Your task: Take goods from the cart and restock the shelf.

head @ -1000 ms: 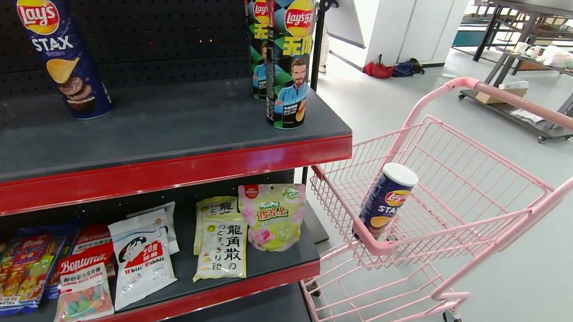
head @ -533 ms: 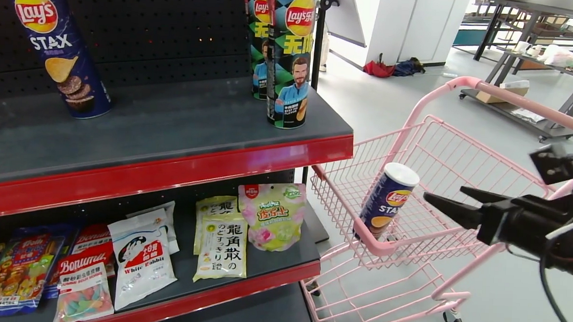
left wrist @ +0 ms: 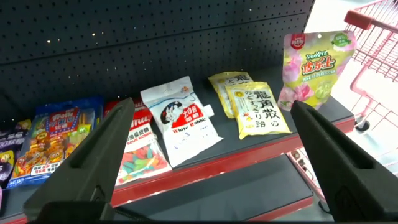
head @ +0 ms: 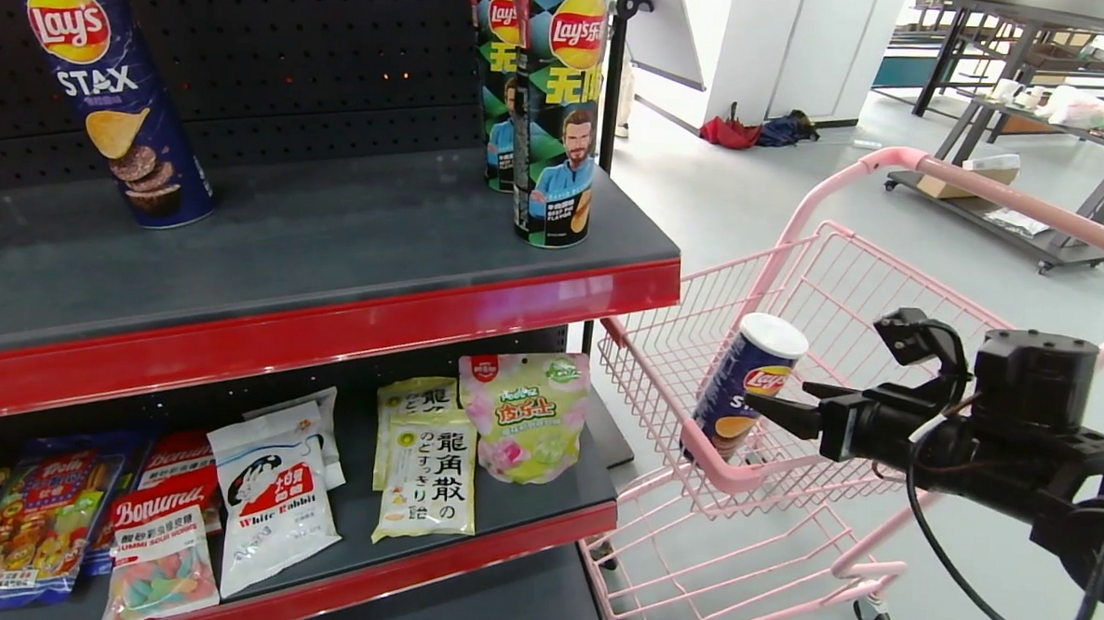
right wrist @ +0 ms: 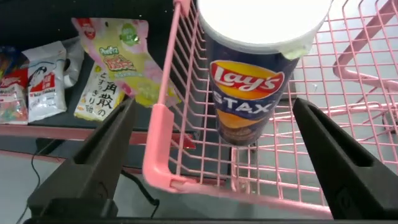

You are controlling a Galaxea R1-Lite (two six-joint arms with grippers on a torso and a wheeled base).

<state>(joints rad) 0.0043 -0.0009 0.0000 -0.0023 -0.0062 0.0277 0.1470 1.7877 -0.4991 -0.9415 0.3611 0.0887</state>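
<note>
Bright, even light is spreading over the grey floor (head: 752, 207). Soft glare is shining on the red shelf edge (head: 524, 304), the can lid (right wrist: 261, 18) is washing out white, and the lower shelf (head: 544, 501) is sitting in shade.

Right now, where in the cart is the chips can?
In the head view's right half, the chips can leans in the cart's corner nearest the shelf, with the right claw beside it.
</note>
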